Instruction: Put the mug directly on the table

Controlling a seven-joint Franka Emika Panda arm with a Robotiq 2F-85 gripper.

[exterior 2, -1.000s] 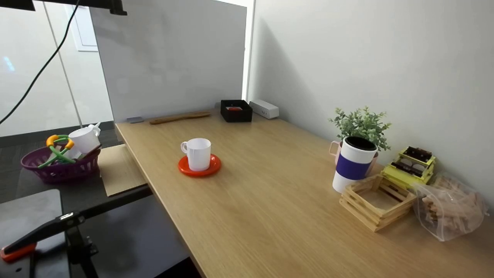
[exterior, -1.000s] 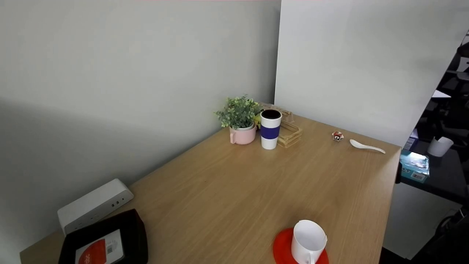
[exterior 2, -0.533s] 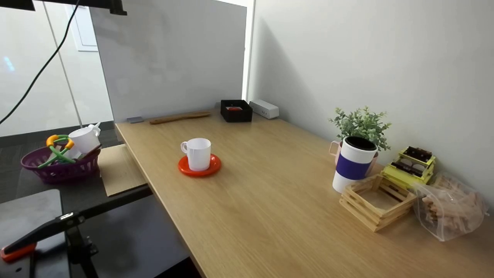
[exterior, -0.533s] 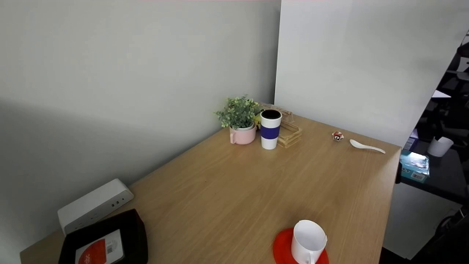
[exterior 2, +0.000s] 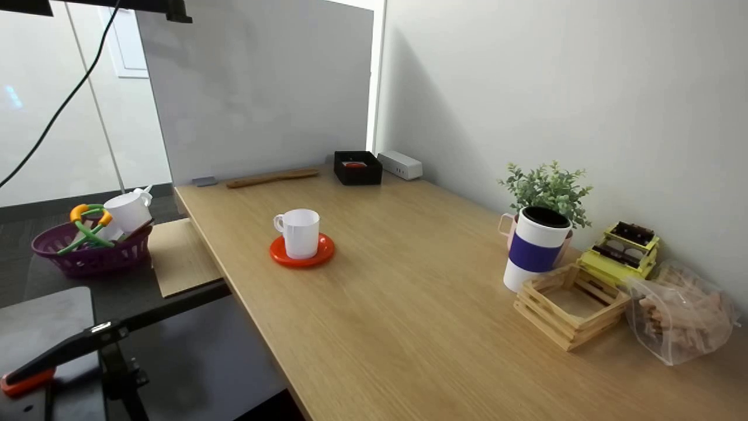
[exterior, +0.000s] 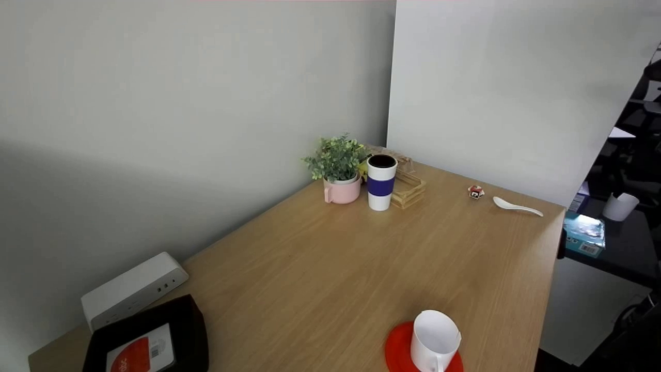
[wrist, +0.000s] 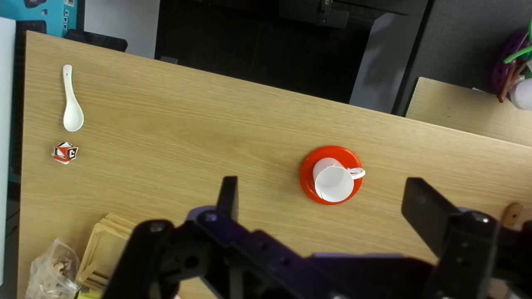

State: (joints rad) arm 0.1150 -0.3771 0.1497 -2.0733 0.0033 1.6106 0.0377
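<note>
wrist view shows the gripper (wrist: 322,195) with its two fingers spread wide; between them in the picture stands the mug (wrist: 333,184), upright on a red coaster (wrist: 343,153), so the coaster lies between the mug and the table (wrist: 174,174). near one end of the table, a white spoon (wrist: 72,114) lies near a small red, white and black piece (wrist: 65,153). the gripper hides part of a wooden crate (wrist: 96,241), which has a clear bag (wrist: 52,272) just beside it.

in both exterior views, a tall cup (exterior 2: 533,257) with a dark blue band stands just beside that crate, near a pink pot (exterior: 342,192) that holds a green plant (exterior: 335,157). in an exterior view, a yellow item (exterior 2: 619,257) also stands just beside the crate; at the other end of the table are a black tray (exterior 2: 358,177), a white box (exterior 2: 401,166) and a long wooden piece (exterior 2: 272,178). off the table, a purple basket (exterior 2: 96,264) holds a white vessel (exterior 2: 130,211) with a handle.

against the earlier frames, both exterior views match: the mug, the coaster and the things around them keep their places.

counted on the table: one mug, one coaster, one tall cup, one pot with one plant, one crate, one bag, one tray, one box, one spoon.
</note>
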